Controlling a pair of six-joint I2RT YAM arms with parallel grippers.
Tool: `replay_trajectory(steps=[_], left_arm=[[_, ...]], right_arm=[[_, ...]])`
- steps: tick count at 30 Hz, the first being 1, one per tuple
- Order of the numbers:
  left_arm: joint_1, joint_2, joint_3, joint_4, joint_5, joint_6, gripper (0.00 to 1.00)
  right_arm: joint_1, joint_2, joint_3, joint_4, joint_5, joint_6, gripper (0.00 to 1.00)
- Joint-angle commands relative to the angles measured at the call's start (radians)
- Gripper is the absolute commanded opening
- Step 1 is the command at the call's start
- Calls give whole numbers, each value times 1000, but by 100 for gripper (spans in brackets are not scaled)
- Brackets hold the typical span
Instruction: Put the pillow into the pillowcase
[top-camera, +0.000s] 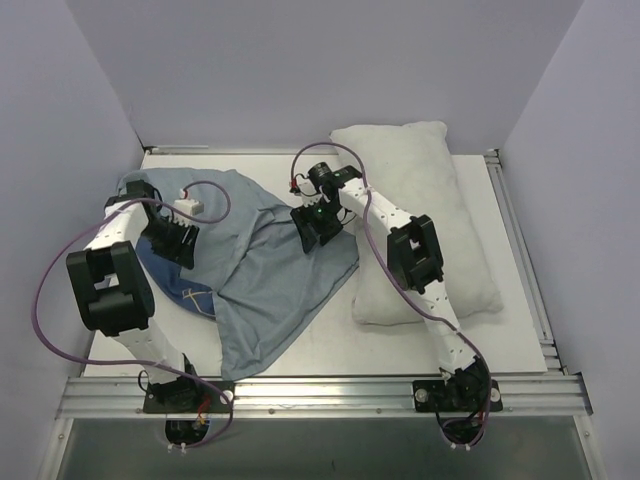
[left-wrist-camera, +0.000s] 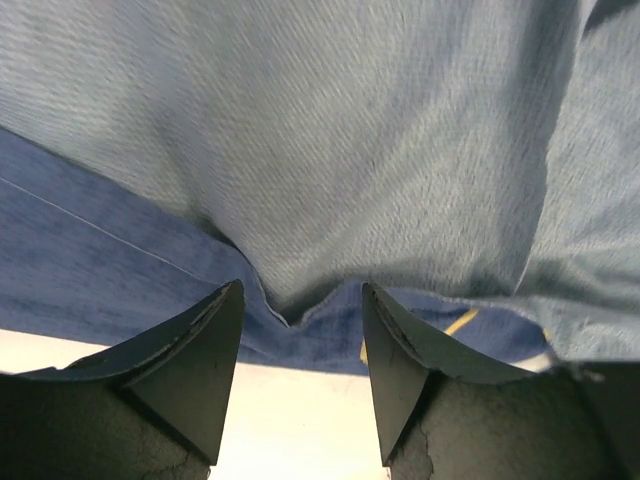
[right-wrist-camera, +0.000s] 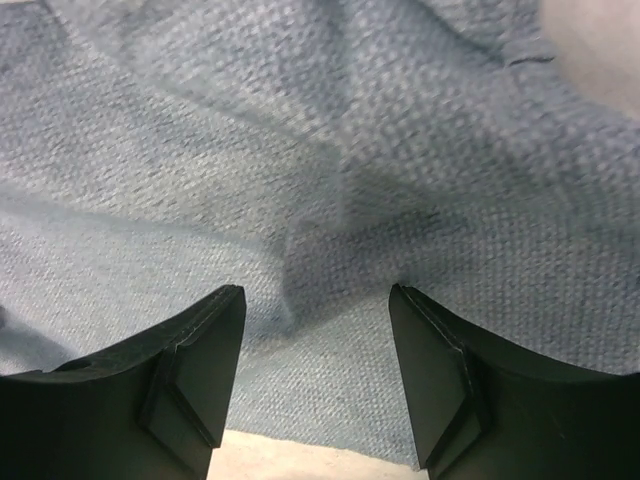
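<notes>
- Top external view: the pillowcase (top-camera: 275, 275) lies crumpled across the left and middle of the table (top-camera: 340, 352). Its pale grey-blue side is up, and a bit of the navy printed side peeks out at the left, under the left arm.
- The pillow (top-camera: 440, 190) lies to its right, slanting from the far middle toward the near right. The pillowcase's right edge meets the pillow's left side, and the right arm reaches across the pillow.
- Left gripper (left-wrist-camera: 300, 300): fingers apart, a hemmed fold dipping toward the gap, nothing pinched.
- Right gripper (right-wrist-camera: 315, 300): fingers apart too, poised over a ridge of the pale fabric, not clamped on it.
- The pillowcase looks thin, limp and light, so I'd expect it to slump and slide. It wants pinching at the hem of its open end, one layer per gripper, though I cannot tell which edge is the mouth.
- The pillow looks soft, plump and bulky but light. A corner or short end seems the best hold, since the middle would only squash.
</notes>
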Motion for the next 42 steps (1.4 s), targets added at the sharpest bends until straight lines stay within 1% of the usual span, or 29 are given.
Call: replay_trajectory(steps=[1,3,11,15,20,23,24,26,28,29,31,34,35,37,38,39,40,41,42], left_arm=[[-29,-44,-37,-58,-62,109,59],[-34,-32,-46,-57,-76,119,59],[-41,-2,-45,-36,-167,97,51],[-41,8,-56,-19,-231,94,49],[-40,35,-56,-12,-253,83,44],[-40,43,-59,-14,-268,80,38],[-41,41,-63,-14,-274,79,29],[-32,17,-65,-29,-277,83,20],[6,-36,-68,-66,-265,89,3],[24,-57,-69,-109,-244,97,0],[57,-122,-98,-149,-240,115,0],[135,-216,-172,-195,-286,198,0],[174,-236,-230,-200,-298,244,0],[218,-279,-310,-206,-344,305,0],[231,-287,-336,-204,-346,324,0],[248,-294,-365,-186,-405,335,0],[253,-301,-385,-174,-423,341,0],[259,-302,-411,-158,-430,349,15],[259,-302,-412,-160,-432,347,26]], right_arm=[[-4,44,23,-44,2,10,60],[-8,48,18,-42,5,10,59],[-17,41,9,-42,17,12,58],[-19,41,12,-41,28,10,57],[-27,45,12,-39,45,10,57],[-30,45,12,-41,54,9,56],[-31,47,12,-41,58,6,56],[-33,48,14,-41,69,3,55],[-39,51,15,-39,89,0,54],[-42,54,15,-41,97,-2,54],[-51,56,15,-41,115,-5,53],[-69,56,17,-41,132,-7,52],[-74,57,20,-41,135,-7,52],[-86,54,23,-41,143,-10,51],[-91,56,25,-39,143,-11,52],[-94,56,26,-39,143,-13,51],[-96,56,29,-39,141,-14,52],[-97,60,35,-39,143,-17,52],[-97,64,57,-41,146,-20,52]])
